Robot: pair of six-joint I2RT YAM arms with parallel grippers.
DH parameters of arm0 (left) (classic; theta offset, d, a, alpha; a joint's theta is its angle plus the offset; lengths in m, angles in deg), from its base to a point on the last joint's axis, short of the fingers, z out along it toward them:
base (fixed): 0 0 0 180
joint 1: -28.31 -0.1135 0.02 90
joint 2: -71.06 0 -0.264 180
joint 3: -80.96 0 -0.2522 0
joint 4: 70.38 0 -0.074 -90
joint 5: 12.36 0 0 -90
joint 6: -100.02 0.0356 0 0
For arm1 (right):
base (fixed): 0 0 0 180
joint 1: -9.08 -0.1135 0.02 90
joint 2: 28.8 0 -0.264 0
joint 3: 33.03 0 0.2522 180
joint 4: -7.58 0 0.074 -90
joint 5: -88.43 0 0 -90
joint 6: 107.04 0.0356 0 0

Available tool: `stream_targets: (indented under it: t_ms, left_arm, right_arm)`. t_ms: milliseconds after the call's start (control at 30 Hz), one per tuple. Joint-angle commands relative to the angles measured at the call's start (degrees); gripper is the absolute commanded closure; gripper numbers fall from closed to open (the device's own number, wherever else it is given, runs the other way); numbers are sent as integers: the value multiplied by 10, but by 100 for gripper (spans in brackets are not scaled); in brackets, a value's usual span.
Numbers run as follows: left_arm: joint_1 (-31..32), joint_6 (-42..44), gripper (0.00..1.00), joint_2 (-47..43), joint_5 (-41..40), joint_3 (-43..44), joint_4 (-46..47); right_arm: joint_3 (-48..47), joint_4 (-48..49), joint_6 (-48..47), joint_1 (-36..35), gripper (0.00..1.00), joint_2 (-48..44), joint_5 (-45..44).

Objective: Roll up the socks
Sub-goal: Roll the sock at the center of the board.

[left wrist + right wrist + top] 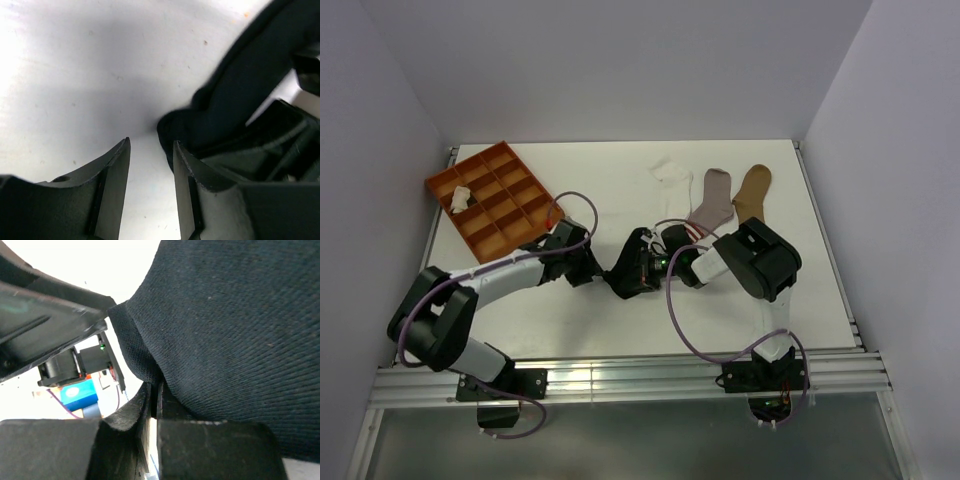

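Black sock [225,330] is near the middle of the tabletop [600,180], pinched tight by the right gripper [155,390], while the left gripper [151,143] has its jaws apart and empty, just beside the sock.

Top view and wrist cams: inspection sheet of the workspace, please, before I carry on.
Surface: white table, no spills seen.
Job's things: black sock between the grippers; white sock, grey sock, tan sock flat at far side; pale bundle in a tray compartment.
Clutter: orange tray, far left.
Grippers: left gripper open beside the black sock; right gripper shut on its edge.
Cables: purple cables loop beside both arms.
Surroundings: plain walls; metal rail at near edge.
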Motion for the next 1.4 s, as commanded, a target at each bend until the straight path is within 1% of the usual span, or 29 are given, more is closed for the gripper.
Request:
stream_targets:
  t_ms: [0, 233, 400, 433, 667, 833, 967, 1167, 1267, 1367]
  left_arm:
    - [3, 14, 55, -52, 9, -35, 63]
    - [12, 16, 55, -80, 33, -98, 122]
    - [12, 21, 56, -59, 60, -108, 157]
    - [13, 22, 56, -51, 65, -108, 183]
    - [14, 37, 56, -38, 84, -112, 248]
    - [14, 32, 56, -19, 82, -107, 255]
    - [14, 28, 57, -8, 66, -90, 231]
    - [14, 32, 58, -4, 13, -53, 134]
    - [14, 35, 62, 5, 7, -36, 89]
    - [16, 46, 72, 24, 7, -9, 48]
  right_arm:
    - [25, -40, 10, 8, 100, 32, -13]
    - [27, -22, 27, 13, 100, 46, -1]
    - [26, -31, 23, 14, 100, 44, -4]
    - [24, -35, 20, 14, 100, 44, -4]
    - [26, -35, 22, 15, 100, 44, -4]
    - [23, -47, 13, 15, 100, 42, -6]
    - [22, -51, 11, 15, 100, 42, -7]
    - [16, -75, -5, 15, 100, 33, -19]
    - [12, -89, -17, 15, 100, 30, -26]
    - [7, -106, -35, 13, 99, 18, -34]
